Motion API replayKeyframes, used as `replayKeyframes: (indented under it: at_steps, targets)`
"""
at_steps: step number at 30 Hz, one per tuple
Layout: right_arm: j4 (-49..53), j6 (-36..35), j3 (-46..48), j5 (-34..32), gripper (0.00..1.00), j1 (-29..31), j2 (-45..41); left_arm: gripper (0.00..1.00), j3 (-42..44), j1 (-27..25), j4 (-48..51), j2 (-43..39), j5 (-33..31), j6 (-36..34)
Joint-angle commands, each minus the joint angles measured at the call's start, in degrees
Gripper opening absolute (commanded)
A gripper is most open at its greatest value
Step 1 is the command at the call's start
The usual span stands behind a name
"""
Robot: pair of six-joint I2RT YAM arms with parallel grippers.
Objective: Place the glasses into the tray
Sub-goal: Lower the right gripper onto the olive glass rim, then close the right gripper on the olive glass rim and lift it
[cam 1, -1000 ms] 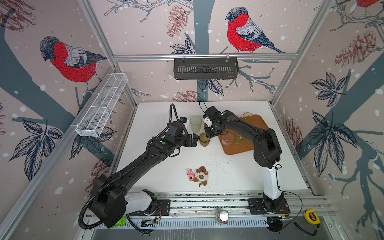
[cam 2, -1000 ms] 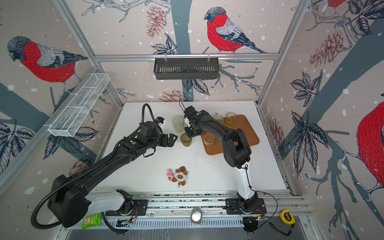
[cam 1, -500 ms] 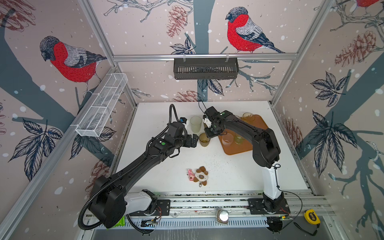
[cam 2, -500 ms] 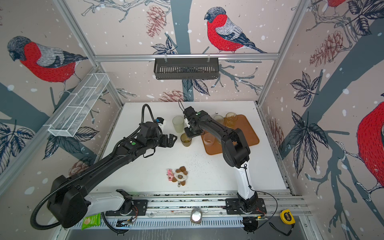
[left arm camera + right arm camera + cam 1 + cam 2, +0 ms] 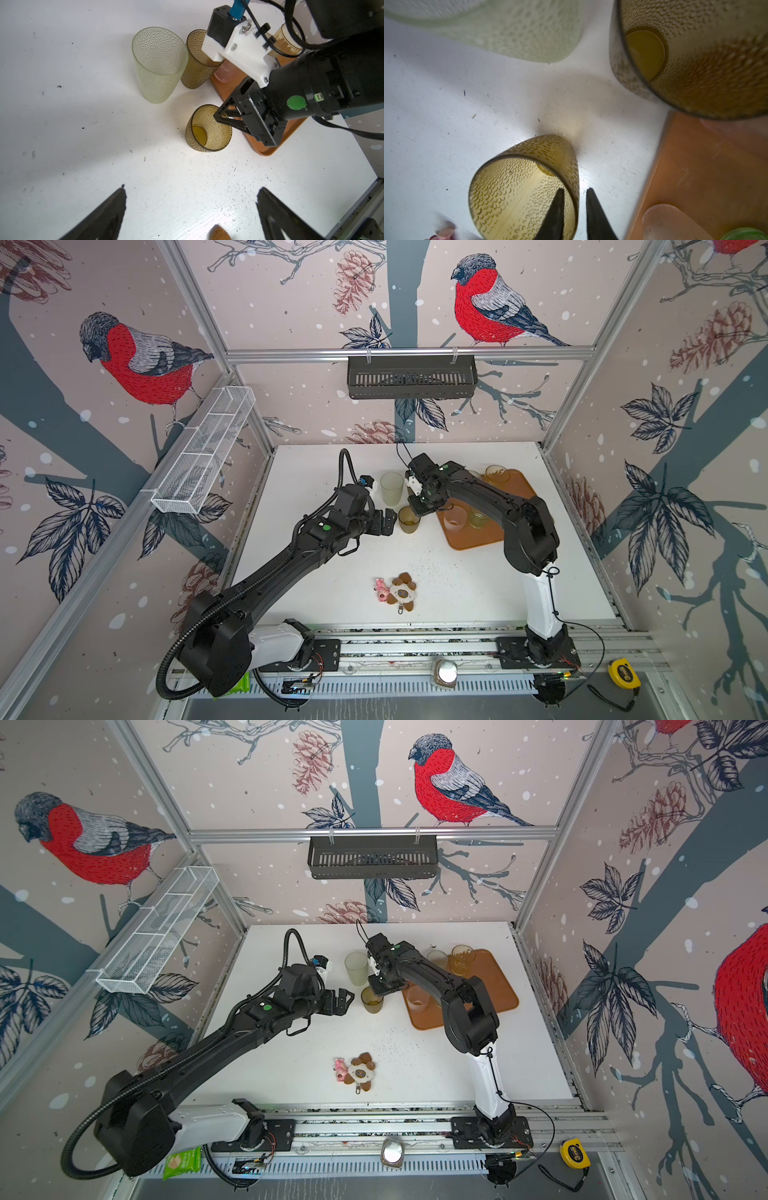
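Okay, the right gripper [image 5: 575, 190] straddles the wall of the short amber tumbler [image 5: 207, 133], one finger inside and one outside, nearly together; I can't tell if they pinch it. That tumbler stands upright on the white table [image 5: 316, 580], just beside the orange tray [image 5: 478, 539]. The left gripper [image 5: 192, 188] hovers near it, fingers wide apart, empty. The tall pale green tumbler [image 5: 391, 488] and the tall amber tumbler [image 5: 197, 62] stand off the tray; a pink tumbler [image 5: 455, 519] sits on it.
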State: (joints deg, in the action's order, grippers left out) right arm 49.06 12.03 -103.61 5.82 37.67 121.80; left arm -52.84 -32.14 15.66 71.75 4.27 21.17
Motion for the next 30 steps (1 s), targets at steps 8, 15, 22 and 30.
replayKeyframes:
  at_steps: [8, 15, 22, 30]
  targets:
    - [1.19, -0.21, -1.76, -1.08, 0.18, 0.03, 1.29, 0.98, 0.03, 0.07, -1.85, 0.24, 0.12, -0.05]
    - [1.35, -0.35, -2.03, -1.34, 0.16, 0.03, 1.29, 0.98, 0.02, 0.11, -1.97, 0.35, 0.07, -0.03]
    - [1.26, -0.44, -1.77, -1.34, 0.15, 0.03, 1.42, 0.98, -0.16, 0.12, -2.2, 0.5, 0.15, -0.05]
    - [1.22, -0.52, -1.76, -1.34, 0.13, 0.03, 1.25, 0.98, -0.25, 0.2, -2.28, 0.6, 0.28, -0.06]
